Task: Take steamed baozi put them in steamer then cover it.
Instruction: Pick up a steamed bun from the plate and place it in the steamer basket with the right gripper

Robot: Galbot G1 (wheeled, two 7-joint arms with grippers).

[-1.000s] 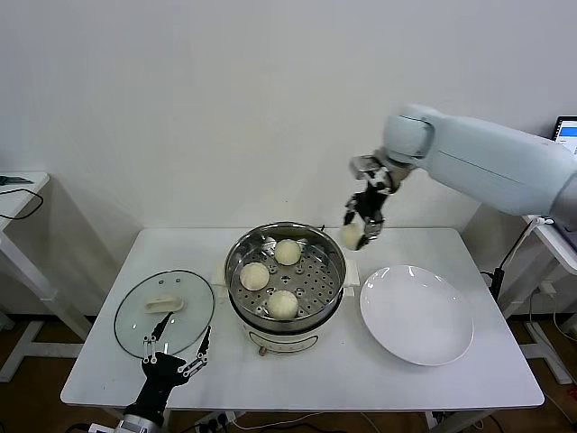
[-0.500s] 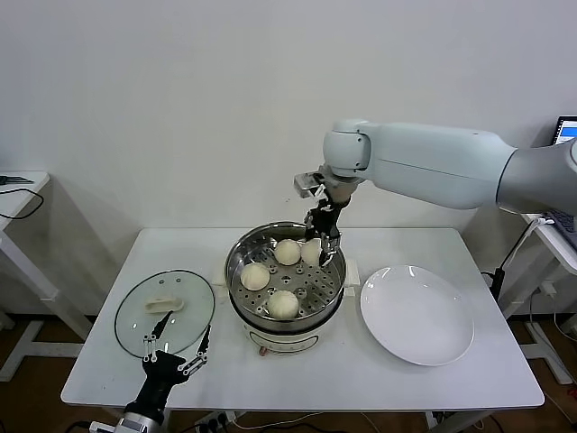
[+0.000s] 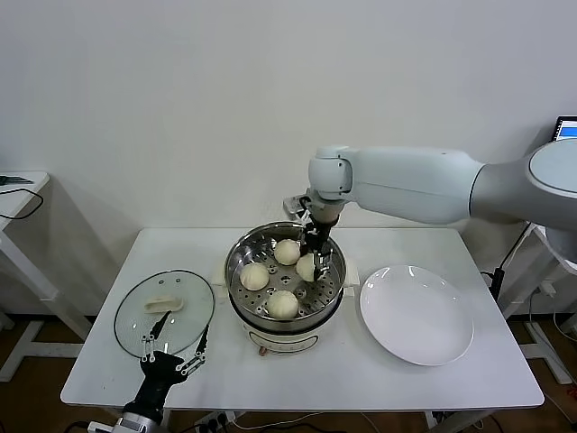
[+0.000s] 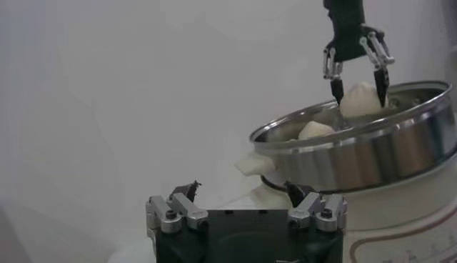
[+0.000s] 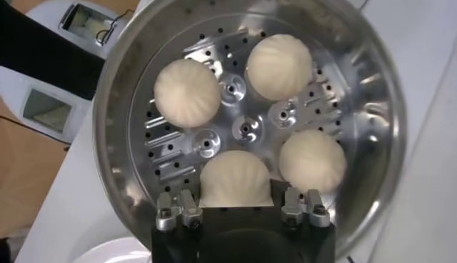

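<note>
The steamer point(image 3: 242, 311) stands mid-table with three baozi point(image 3: 254, 276) lying on its perforated tray. My right gripper point(image 3: 310, 263) reaches down into the pot and is shut on a fourth baozi point(image 3: 306, 267), held low at the tray's right side. In the right wrist view this baozi point(image 5: 235, 179) sits between my fingers above the tray point(image 5: 243, 130). The left wrist view shows the right gripper point(image 4: 358, 87) straddling it inside the steamer point(image 4: 371, 154). The glass cover point(image 3: 135, 325) lies flat on the table left of the steamer. My left gripper point(image 3: 174, 350) is open and empty by the cover's front edge.
A flat white plate point(image 3: 416, 313) lies on the table right of the steamer, with nothing on it. The white table point(image 3: 343, 374) ends close in front of the left gripper. A small side table point(image 3: 18, 194) stands at far left.
My right gripper has carried the fourth baozi leftward from beside the steamer to above it, then down into the pot. The left arm and cover have not moved.
</note>
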